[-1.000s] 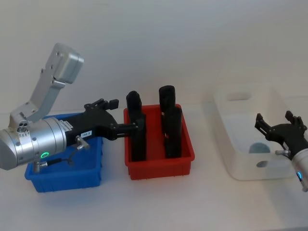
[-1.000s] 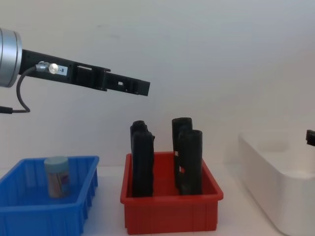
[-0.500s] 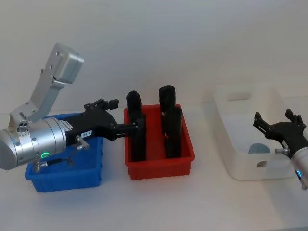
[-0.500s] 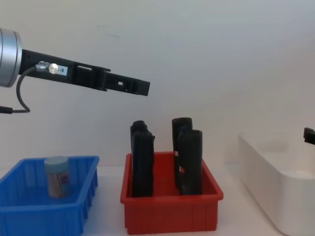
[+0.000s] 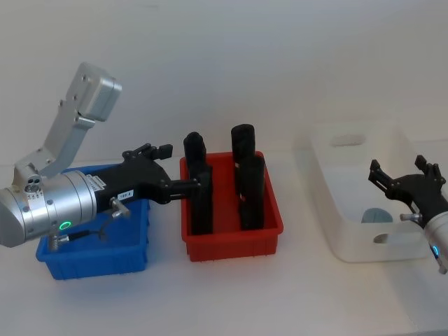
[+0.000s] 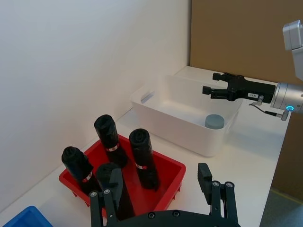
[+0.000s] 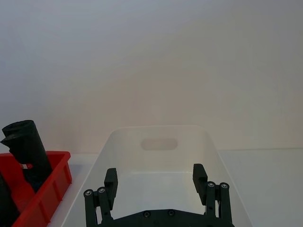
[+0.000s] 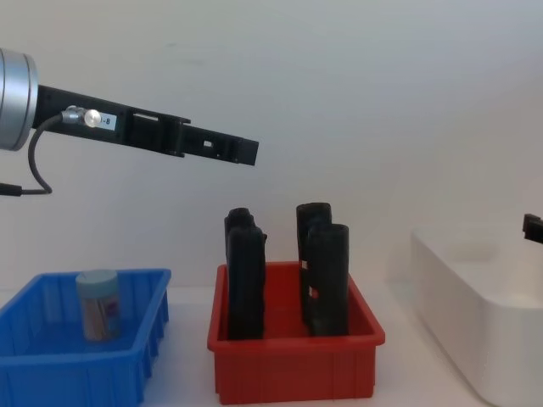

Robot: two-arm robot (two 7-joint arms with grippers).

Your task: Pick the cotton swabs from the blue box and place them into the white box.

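Note:
One tub of cotton swabs (image 8: pixel 98 303) stands upright in the blue box (image 8: pixel 51 373), right of its middle. Another cotton swab tub (image 5: pixel 376 215) lies in the white box (image 5: pixel 350 150), its grey lid (image 6: pixel 214 121) facing up. My left gripper (image 5: pixel 185 169) hangs open and empty, high over the gap between the blue box (image 5: pixel 91 255) and the red bin. My right gripper (image 5: pixel 404 175) hovers open and empty over the near right part of the white box (image 7: pixel 156 137), above that tub.
A red bin (image 5: pixel 231 245) with several tall black upright blocks (image 8: pixel 327 275) stands between the two boxes. The left arm's silver body (image 5: pixel 49 206) covers much of the blue box. A plain wall runs behind the table.
My right gripper has risen slightly over the white box, still open. The left arm and the tubs have not moved.

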